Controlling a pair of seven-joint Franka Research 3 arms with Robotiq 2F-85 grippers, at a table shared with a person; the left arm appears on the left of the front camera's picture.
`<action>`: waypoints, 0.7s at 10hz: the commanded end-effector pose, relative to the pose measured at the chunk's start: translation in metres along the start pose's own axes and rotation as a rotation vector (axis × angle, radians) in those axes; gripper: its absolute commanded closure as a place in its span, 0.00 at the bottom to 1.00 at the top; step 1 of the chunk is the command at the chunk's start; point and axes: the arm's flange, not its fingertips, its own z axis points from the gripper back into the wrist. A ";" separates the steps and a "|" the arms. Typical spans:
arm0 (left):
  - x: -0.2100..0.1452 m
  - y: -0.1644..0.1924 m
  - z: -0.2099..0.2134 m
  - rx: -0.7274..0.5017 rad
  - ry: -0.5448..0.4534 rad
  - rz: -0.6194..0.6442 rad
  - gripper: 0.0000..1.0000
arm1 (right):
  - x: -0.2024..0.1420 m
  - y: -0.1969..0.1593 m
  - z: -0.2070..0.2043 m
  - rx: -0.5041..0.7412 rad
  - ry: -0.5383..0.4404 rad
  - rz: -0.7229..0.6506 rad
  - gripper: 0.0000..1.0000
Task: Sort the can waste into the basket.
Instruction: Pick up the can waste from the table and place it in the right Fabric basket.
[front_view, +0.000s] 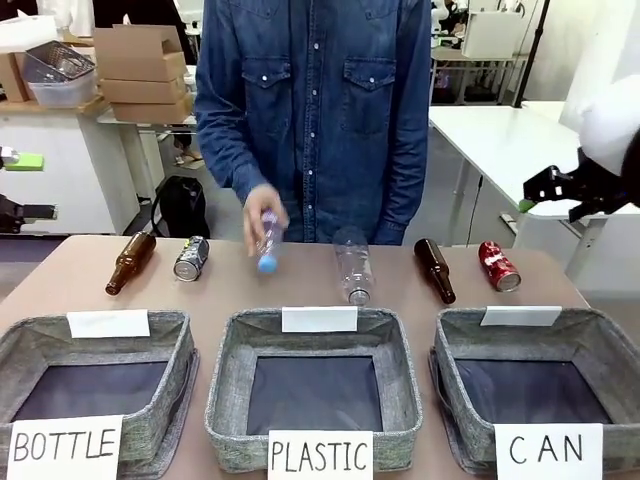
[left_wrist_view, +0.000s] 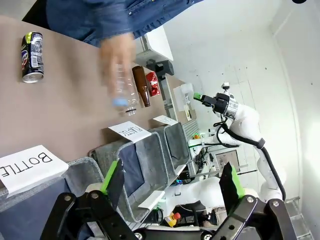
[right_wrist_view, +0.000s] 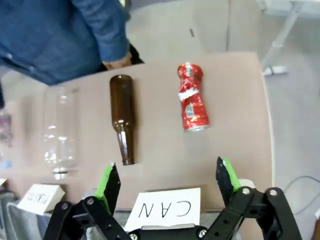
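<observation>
The dented red can (front_view: 498, 266) (right_wrist_view: 192, 103) lies at the far right of the table, behind the grey basket (front_view: 600, 345) signed "CAN" (right_wrist_view: 162, 209). The dark can (front_view: 191, 258) (left_wrist_view: 32, 56) lies at the far left, beside a brown bottle. My right gripper (front_view: 550, 192) (right_wrist_view: 167, 180) hovers open above and to the right of the red can, holding nothing. My left gripper (front_view: 25, 186) (left_wrist_view: 171, 180) stands open at the left edge, off the table, also holding nothing.
A person's hand (front_view: 262, 215) holds a blue-capped plastic bottle (front_view: 266, 243) over the table's middle. A clear plastic bottle (front_view: 353, 268) and two brown bottles (front_view: 130, 262) (front_view: 435, 270) lie in the row. Baskets signed "BOTTLE" (front_view: 150, 345) and "PLASTIC" (front_view: 235, 370) stand in front.
</observation>
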 end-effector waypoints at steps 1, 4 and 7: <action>0.002 -0.001 -0.001 -0.023 -0.012 -0.023 0.00 | 0.000 0.011 0.001 0.073 0.001 0.026 0.00; 0.002 -0.001 -0.001 -0.023 -0.012 -0.023 0.00 | 0.032 0.006 -0.038 -0.179 0.104 -0.057 0.00; 0.002 -0.001 -0.001 -0.023 -0.012 -0.023 0.00 | 0.073 0.000 -0.111 -0.154 0.333 0.056 0.00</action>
